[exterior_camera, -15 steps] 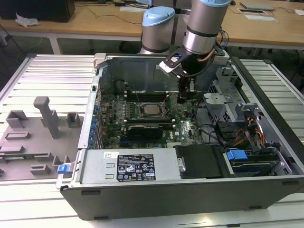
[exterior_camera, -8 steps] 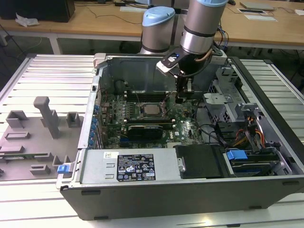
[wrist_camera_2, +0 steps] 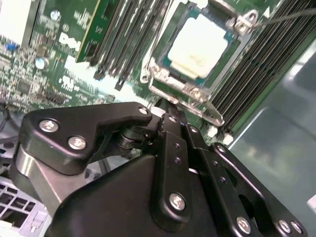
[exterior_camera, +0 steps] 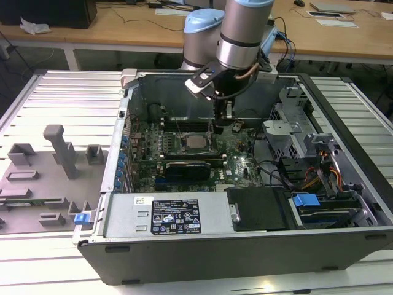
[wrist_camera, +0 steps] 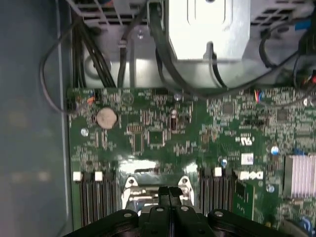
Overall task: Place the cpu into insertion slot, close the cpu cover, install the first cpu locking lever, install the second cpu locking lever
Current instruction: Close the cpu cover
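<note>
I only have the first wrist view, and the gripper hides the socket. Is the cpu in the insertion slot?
Observer: Yes. In the second wrist view the cpu is seated there, with its pale metal top facing up.
Operator: And the cover?
Observer: The cpu cover lies down around the cpu, and its metal frame borders the sides I can see.
Operator: Where is the gripper relative to it?
Observer: In the exterior view the gripper hangs just to the exterior view's right of the cpu, low over the board.
</note>
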Robot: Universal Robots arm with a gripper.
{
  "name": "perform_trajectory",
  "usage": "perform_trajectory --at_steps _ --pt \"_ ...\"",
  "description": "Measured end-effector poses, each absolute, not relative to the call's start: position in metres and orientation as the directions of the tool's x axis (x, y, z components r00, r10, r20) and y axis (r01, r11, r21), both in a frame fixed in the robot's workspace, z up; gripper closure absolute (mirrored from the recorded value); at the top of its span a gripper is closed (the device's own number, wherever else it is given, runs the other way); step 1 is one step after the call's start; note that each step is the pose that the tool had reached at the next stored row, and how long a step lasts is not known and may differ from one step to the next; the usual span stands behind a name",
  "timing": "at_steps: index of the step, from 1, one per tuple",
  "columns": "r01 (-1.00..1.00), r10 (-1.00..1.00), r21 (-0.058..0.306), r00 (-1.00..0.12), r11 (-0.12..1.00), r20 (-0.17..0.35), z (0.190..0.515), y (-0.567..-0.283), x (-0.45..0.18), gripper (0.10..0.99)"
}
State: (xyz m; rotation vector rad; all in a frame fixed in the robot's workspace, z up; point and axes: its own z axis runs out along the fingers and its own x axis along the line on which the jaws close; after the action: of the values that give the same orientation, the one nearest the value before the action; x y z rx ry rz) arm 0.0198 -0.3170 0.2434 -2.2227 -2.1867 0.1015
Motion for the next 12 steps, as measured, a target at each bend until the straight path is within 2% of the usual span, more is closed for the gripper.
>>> perform_trajectory --at_steps 5,6,8,12 --pt "0.998 0.999 -0.059 0.016 -0.018 -0.031 0.243 -0.317 0.011 0.98" --pt "0.999 0.999 -0.039 0.016 -0.018 -0.03 0.243 -0.317 0.007 0.98" --pt "1.0 0.999 -0.023 0.017 -0.018 -0.03 0.242 -0.317 0.002 0.98" --pt "1.0 0.999 -0.016 0.017 -0.018 -0.03 0.24 -0.317 -0.014 0.98"
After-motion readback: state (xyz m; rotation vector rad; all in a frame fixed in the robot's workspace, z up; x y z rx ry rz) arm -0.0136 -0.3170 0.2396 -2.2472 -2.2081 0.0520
